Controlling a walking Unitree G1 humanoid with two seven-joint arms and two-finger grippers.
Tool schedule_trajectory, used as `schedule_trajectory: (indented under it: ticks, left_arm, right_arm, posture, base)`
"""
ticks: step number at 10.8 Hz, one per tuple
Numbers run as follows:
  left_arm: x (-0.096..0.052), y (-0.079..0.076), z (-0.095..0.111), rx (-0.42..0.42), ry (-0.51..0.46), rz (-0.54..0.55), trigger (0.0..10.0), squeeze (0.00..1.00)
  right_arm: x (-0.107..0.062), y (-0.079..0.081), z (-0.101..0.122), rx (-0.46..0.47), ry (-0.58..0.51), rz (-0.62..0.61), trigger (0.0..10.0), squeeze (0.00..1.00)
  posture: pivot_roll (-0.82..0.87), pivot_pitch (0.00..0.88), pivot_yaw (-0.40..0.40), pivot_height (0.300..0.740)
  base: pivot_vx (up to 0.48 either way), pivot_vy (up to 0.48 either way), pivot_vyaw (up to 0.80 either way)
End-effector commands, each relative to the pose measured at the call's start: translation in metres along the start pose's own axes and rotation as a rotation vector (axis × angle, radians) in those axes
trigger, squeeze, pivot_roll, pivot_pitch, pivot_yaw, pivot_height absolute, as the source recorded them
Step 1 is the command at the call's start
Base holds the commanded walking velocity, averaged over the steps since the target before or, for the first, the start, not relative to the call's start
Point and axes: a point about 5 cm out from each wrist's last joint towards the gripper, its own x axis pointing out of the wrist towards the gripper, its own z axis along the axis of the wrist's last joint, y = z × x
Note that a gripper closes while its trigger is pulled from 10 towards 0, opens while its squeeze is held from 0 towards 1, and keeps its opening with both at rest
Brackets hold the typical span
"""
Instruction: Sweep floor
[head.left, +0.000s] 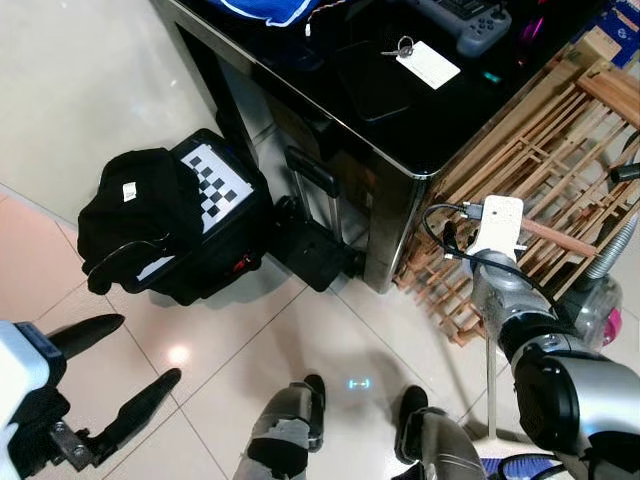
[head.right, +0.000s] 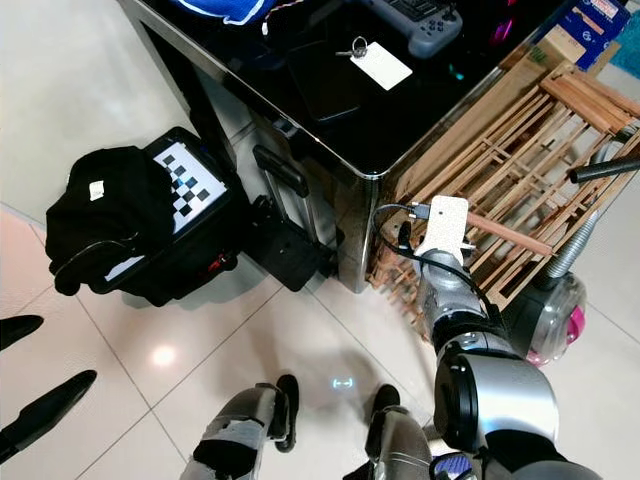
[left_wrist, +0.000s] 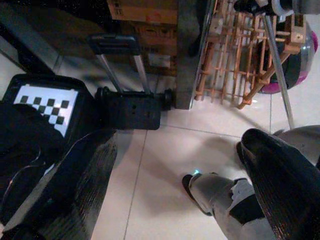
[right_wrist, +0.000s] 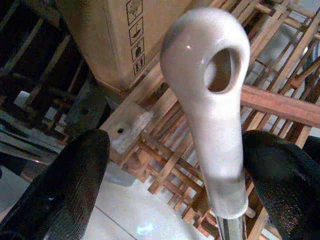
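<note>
A white broom handle (right_wrist: 207, 100) with a hanging hole at its tip stands between the two black fingers of my right gripper (right_wrist: 177, 145). The gripper is open: one finger is close beside the handle, the other well apart from it. Below my right wrist (head.left: 498, 228) the thin broom pole (head.left: 489, 385) runs down towards the floor, and it also crosses the left wrist view as a slanted pole (left_wrist: 278, 70). My left gripper (head.left: 150, 348) hangs low at the left over the beige tiles, open and holding nothing.
A black backpack (head.left: 135, 215) with a checkerboard tag and a black trolley case (head.left: 315, 250) lie against the black table (head.left: 400, 140). A wooden rack (head.left: 560, 150) and a pink-and-grey vacuum cleaner (head.left: 598, 300) stand to the right. My feet (head.left: 312, 392) stand on the tiles below.
</note>
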Motion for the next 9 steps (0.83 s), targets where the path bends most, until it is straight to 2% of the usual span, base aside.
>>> schedule_trajectory:
  ticks: [1,3,4,6,7,9]
  left_arm:
    - [-0.0028,-0.0033,0.0034,0.005,0.0,-0.012,10.0,0.0]
    - [-0.0047,-0.0036,0.0046,-0.001,0.001,-0.01,10.0,0.0]
    - [-0.0046,-0.0037,0.0047,-0.005,0.005,-0.009,10.0,0.0]
    - [-0.004,-0.0041,0.0051,-0.007,0.006,-0.011,10.0,0.0]
    - [-0.0032,-0.0046,0.0053,-0.011,0.004,-0.011,10.0,0.0]
    - [-0.0021,-0.0051,0.0057,-0.015,0.003,-0.011,10.0,0.0]
  right_arm:
    - [-0.0009,0.0012,-0.0062,-0.018,0.032,-0.002,10.0,0.0]
    - [-0.0011,-0.0007,-0.0064,-0.03,0.026,-0.02,10.0,0.0]
    - [-0.001,-0.0012,-0.0058,-0.023,0.022,-0.023,4.2,0.0]
    - [-0.0006,-0.002,-0.0044,-0.015,0.018,-0.027,0.7,0.0]
    - [-0.0003,-0.0028,-0.0028,-0.01,0.012,-0.028,0.0,0.0]
    - [0.0,-0.004,-0.0014,-0.007,0.008,-0.032,0.0,0.0]
  posture:
    - [0.45,0.401,0.153,0.74]
    - [0.44,0.39,0.157,0.74]
    - [0.44,0.395,0.155,0.74]
    - [0.43,0.399,0.155,0.74]
    - [0.43,0.395,0.157,0.74]
    - [0.43,0.397,0.154,0.74]
  base:
    - [0.0,0.0,0.0]
    - [0.0,0.0,0.0]
    - [0.0,0.0,0.0]
    - [0.0,0.0,0.0]
    - [0.0,0.0,0.0]
    - [0.0,0.0,0.0]
